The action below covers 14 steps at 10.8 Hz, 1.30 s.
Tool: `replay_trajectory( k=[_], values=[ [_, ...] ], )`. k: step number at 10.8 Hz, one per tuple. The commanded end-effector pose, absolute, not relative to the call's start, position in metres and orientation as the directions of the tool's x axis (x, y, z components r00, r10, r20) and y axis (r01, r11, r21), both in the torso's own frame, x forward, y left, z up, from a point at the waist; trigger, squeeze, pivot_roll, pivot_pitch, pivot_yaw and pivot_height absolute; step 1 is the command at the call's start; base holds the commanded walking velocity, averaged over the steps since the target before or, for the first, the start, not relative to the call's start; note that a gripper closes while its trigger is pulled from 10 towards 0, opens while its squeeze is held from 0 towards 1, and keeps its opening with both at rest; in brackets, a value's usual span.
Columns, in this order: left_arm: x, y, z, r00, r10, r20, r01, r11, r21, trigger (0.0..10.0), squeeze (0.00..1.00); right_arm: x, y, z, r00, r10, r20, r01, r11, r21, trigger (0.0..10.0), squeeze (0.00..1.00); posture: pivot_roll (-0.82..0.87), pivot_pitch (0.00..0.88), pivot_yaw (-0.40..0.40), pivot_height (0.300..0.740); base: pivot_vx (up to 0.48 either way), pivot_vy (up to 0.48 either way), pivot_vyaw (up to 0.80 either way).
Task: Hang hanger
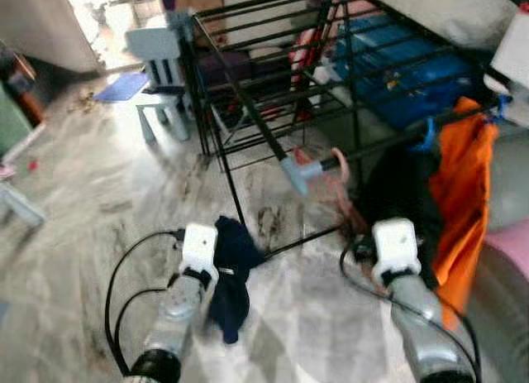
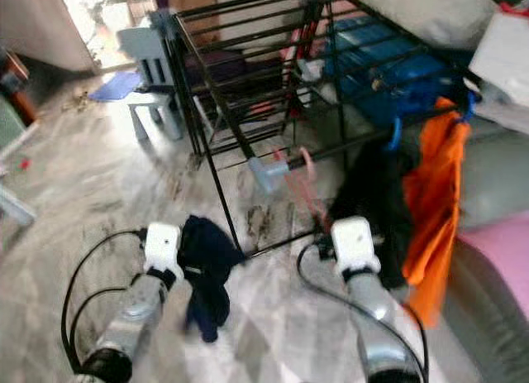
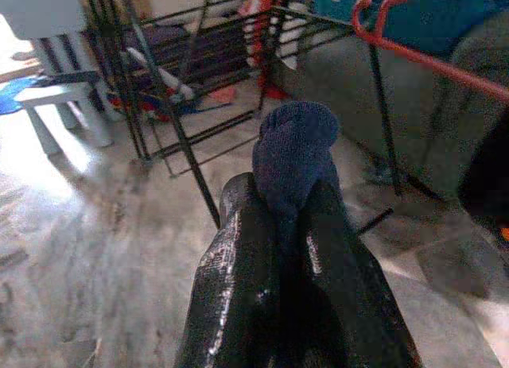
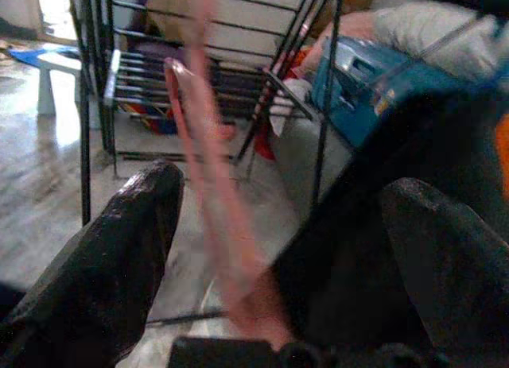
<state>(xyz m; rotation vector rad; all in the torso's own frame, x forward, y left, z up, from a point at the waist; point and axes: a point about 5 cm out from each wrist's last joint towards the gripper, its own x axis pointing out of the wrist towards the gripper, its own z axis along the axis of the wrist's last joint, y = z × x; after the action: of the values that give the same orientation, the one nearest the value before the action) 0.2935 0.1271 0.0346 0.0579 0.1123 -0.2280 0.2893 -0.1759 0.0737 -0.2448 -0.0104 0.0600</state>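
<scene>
A pink hanger [image 1: 340,183] hangs by its hook on the front rail of the black drying rack [image 1: 273,77], beside a black garment [image 1: 398,191] and an orange one [image 1: 463,193]. My right gripper [image 4: 282,185] is open just below that rail. The hanger's pink arm [image 4: 215,161] runs between its spread fingers [image 4: 135,225], and the black garment [image 4: 374,217] lies against the other finger. My left gripper [image 3: 282,201] is shut on a dark navy cloth [image 1: 231,275], which dangles low over the floor in front of the rack's leg.
A pale blue plastic chair [image 1: 161,77] stands left of the rack. Behind the rack a grey sofa carries a blue bag [image 1: 405,60] and a white box [image 1: 517,60]. A pink cushion [image 1: 512,242] lies at the right. Marble floor opens to the left.
</scene>
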Motion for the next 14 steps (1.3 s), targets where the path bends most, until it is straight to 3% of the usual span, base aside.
replay_trajectory(
  k=[1,4,12,13,14],
  values=[
    [0.294,0.14,0.035,0.976,-0.184,-0.114,0.192,0.979,0.062,10.0,0.0,0.292,-0.167,0.076,0.997,0.078,-0.008,-0.078,0.972,-0.221,10.0,0.0,-0.08,0.0,0.083,0.74,0.0,0.0,0.0],
    [0.292,0.139,0.033,0.976,-0.178,-0.125,0.187,0.98,0.064,10.0,0.0,0.299,-0.162,0.077,0.991,0.12,-0.066,-0.131,0.973,-0.189,10.0,0.0,-0.08,0.0,0.075,0.74,0.0,0.0,0.0],
    [0.29,0.142,0.029,0.975,-0.159,-0.153,0.172,0.982,0.074,10.0,0.0,0.311,-0.2,0.085,0.97,0.158,-0.186,-0.191,0.966,-0.174,10.0,0.0,-0.07,0.0,0.084,0.74,0.0,0.0,0.0],
    [0.29,0.143,0.028,0.975,-0.158,-0.155,0.171,0.982,0.078,10.0,0.0,0.314,-0.201,0.083,0.964,0.154,-0.218,-0.188,0.971,-0.149,6.2,0.0,-0.07,0.002,0.085,0.74,0.0,0.0,0.0],
    [0.29,0.143,0.029,0.975,-0.156,-0.156,0.17,0.982,0.081,10.0,0.0,0.316,-0.2,0.08,0.959,0.148,-0.243,-0.177,0.979,-0.101,0.0,0.0,-0.07,0.002,0.084,0.74,0.0,0.0,0.0]
  ],
)
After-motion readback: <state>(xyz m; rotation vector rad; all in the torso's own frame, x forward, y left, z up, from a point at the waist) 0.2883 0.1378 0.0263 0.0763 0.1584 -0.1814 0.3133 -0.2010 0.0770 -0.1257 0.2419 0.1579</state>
